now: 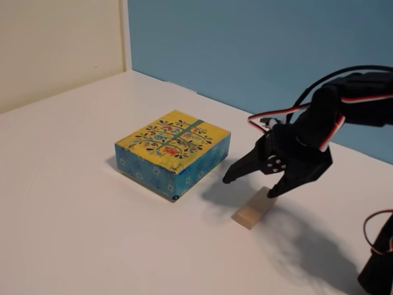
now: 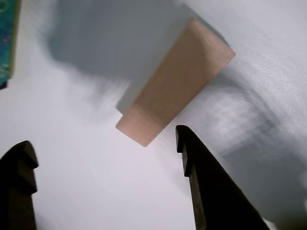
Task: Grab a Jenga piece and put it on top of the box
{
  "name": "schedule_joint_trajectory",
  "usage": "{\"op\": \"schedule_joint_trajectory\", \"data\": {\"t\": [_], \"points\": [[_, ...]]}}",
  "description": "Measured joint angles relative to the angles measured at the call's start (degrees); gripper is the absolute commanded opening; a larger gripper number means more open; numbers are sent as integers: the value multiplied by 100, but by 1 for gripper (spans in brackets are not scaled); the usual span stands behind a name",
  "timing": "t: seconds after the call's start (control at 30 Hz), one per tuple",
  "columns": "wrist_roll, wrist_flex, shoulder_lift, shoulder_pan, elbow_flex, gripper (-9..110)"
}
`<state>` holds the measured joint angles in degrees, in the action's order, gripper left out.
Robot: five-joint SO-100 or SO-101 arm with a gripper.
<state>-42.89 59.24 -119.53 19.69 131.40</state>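
Note:
The Jenga piece is a small light-tan wooden block lying flat on the white table, right of the box in the fixed view. The box has a yellow lid with a tree pattern and blue sides; only a sliver of it shows at the left edge of the wrist view. My black gripper hangs open just above and short of the block's near end, one fingertip on each side and nothing held. In the wrist view the block lies ahead of the two fingertips, nearer the right one.
A blue back wall and a cream side wall border the white table. A second dark object with red and black wires stands at the lower right corner of the fixed view.

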Motion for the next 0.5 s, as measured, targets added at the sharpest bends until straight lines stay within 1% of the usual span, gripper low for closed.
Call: {"op": "schedule_joint_trajectory", "data": {"t": [0.2,0.37,0.5], "points": [[-448,0,0,290,0,35],[-536,0,281,677,0,35],[-536,0,343,721,9,35]]}}
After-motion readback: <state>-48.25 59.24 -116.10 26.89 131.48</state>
